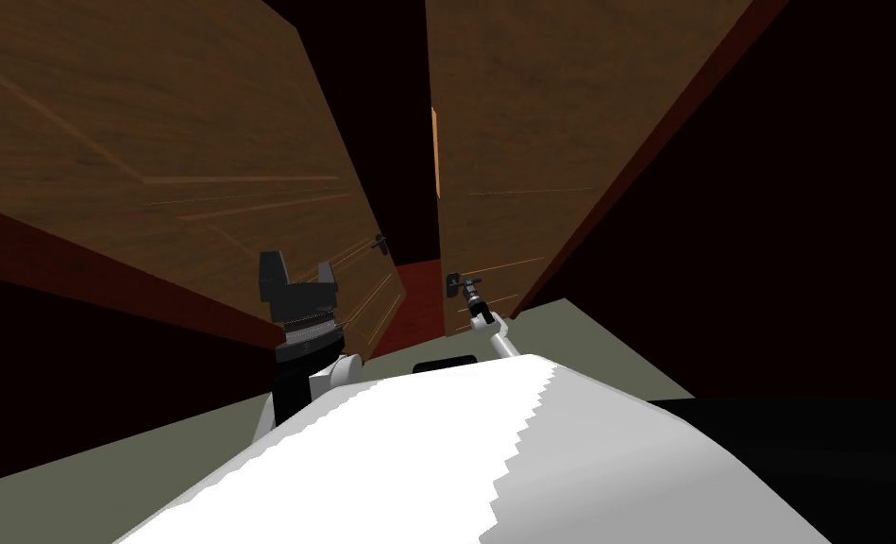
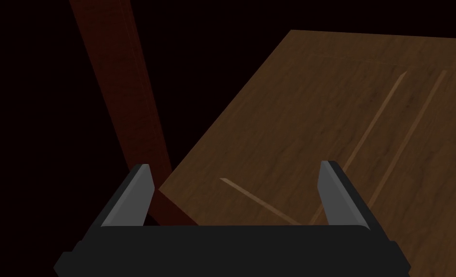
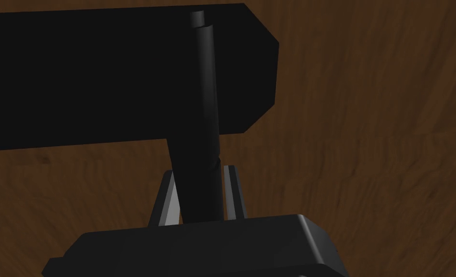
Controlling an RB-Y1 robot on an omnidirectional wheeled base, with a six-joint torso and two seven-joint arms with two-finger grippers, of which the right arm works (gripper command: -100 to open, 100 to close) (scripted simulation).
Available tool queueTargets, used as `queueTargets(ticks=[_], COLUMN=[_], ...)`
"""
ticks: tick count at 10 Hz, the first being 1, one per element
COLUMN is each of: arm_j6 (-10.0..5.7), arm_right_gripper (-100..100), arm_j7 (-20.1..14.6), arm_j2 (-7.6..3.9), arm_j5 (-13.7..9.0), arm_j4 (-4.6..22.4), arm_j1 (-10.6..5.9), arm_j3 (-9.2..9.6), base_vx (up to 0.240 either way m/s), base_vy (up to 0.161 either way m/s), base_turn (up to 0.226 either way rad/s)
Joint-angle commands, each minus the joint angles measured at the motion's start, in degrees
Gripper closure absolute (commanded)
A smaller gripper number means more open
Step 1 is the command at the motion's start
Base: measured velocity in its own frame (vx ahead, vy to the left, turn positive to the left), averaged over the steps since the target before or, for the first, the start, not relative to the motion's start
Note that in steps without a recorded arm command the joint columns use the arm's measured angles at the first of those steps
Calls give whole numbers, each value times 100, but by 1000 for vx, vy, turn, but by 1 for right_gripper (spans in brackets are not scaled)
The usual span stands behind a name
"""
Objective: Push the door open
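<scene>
Right tool: my right tool [image 3: 200,170] was clamped on the handle [image 3: 205,120], one finger pressed to each side of the dark lever.
Why that grip: the handle [image 1: 457,282] sits by the free edge of the right leaf [image 1: 531,142]. I judged that a hold there, far from the hinges, would turn my push into swing most easily.
Left tool: my left tool [image 1: 299,269] hung raised with its fingers wide apart, holding nothing.
Why it hung there: it pointed at the left leaf [image 2: 342,120], near the frame [image 2: 126,96]. I read that as parked clear of the working arm, though placed well enough to press that leaf flat if needed.
Where the door was: straight ahead of me and close. The right leaf stood just right of centre and the left leaf [image 1: 153,142] to my left.
Between the leaves: a black area [image 1: 389,113], with a strip of red floor [image 1: 417,302] below it.
Door's look: brown wood grain with thin, lighter lines marking the panels, edged by the dark red frame.
Handle's look: a slim dark bar standing off a black plate [image 3: 102,77] with cut corners.
Progress: the leaves stood apart, so I judged the push to be under way and not finished.
Risk: the lever was thin, so a sideways pull could slip it from the fingers.
</scene>
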Motion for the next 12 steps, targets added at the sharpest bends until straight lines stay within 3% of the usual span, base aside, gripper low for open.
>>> queueTargets(ticks=[1,4,8,12], arm_j6=[4,4,11,26], arm_right_gripper=[100,100,100,100], arm_j7=[1,13,47,118], arm_j2=[5,-17,-54,-101], arm_j5=[3,-6,-23,-58], arm_j4=[16,9,32,80], arm_j1=[36,-6,-22,-54], arm_j3=[15,-53,-200,-507], base_vx=[0,25,158,194], base_vy=[0,6,68,112], base_turn=[0,-6,-35,-73])
